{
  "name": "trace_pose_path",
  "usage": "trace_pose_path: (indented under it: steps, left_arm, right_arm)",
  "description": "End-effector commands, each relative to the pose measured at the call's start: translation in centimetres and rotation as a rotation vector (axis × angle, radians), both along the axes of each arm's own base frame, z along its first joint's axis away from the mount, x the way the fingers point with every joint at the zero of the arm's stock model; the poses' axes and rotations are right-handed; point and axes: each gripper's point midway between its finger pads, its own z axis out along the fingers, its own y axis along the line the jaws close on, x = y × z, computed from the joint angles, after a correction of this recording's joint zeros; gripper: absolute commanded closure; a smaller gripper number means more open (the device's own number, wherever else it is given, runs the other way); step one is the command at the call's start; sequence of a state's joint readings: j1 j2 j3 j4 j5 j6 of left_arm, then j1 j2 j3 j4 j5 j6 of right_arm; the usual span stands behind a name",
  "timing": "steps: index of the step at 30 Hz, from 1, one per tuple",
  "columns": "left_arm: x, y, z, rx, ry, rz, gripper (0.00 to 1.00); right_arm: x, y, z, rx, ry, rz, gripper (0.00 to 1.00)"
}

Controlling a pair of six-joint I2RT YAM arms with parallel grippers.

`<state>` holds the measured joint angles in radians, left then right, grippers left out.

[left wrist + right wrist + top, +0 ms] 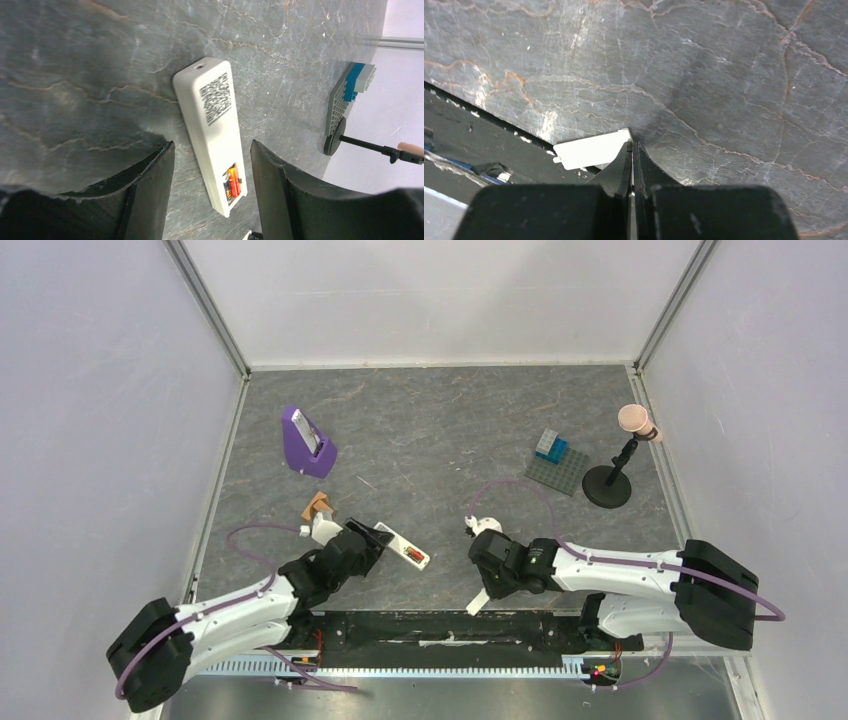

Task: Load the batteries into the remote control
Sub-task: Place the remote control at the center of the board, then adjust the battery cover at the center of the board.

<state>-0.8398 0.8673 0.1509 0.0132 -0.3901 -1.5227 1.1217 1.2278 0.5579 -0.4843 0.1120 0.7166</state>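
1. At the left claw [211,146]: released, spread wide, nothing held. One finger on either side of the remote [210,110], neither touching it in the wrist view.
2. At the right claw [632,145]: clenched tight on a corner of a small flat white strip [591,150], gripped over the near edge of the table [724,75], well apart from the remote.
3. Between the left fingers: remote flat on the table, face down, code sticker upward, in front of the left arm.
4. At the remote's near end: compartment [234,184] uncovered, with a red-orange battery [231,183] seated inside. Cannot tell from these views whether the dark battery sits beside it.
5. Step in hand, by judgement: loading nearly done, closing not yet begun. Probably the compartment lid, that white strip.
6. Next move, by judgement:
   - carry the strip across to the open end of the remote;
   - turn it to line up with the opening, flat and square;
   - close the left claw lightly on the remote's sides to steady it, clear of the compartment;
   - press or slide the strip home without knocking the battery loose.
7. Chief risk: a thin strip held by one corner, likely to twist or slip on contact.
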Motion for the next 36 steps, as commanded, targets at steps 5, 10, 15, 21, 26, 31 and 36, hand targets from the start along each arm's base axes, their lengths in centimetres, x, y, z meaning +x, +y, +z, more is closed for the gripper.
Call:
trace_pose_path:
  steps: [5,10,15,21,26,31,36]
  left_arm:
    - [-3.4,4.9,-2.7,0.135,0.136,0.079,0.36]
    - [-3.3,4.2,-1.4,0.117,0.087,0.025,0.37]
    - [-2.4,1.8,0.7,0.120,-0.017,-0.125,0.37]
    - [-1.8,-1.4,2.9,0.094,-0.123,-0.278,0.38]
    - [-1.3,-2.7,4.1,0.106,-0.171,-0.345,0.39]
    - [-0.9,-1.9,4.7,0.146,-0.184,-0.314,0.39]
    - [-0.4,-0.9,5.5,0.174,-0.215,-0.276,0.39]
  right_arm:
    - [2.8,-1.4,-0.7,-0.017,-0.130,-0.222,1.00]
    - [4.6,-0.7,0.4,0.039,-0.194,-0.333,1.00]
    - [6.4,0.3,2.0,0.133,-0.229,-0.412,1.00]
    - [7.9,1.2,3.9,0.248,-0.228,-0.472,1.00]
    - [7.8,1.8,4.3,0.210,-0.193,-0.356,0.93]
    - [5.8,1.1,4.3,0.095,-0.133,-0.135,0.81]
    - [1.6,0.9,2.4,0.024,-0.012,0.011,0.86]
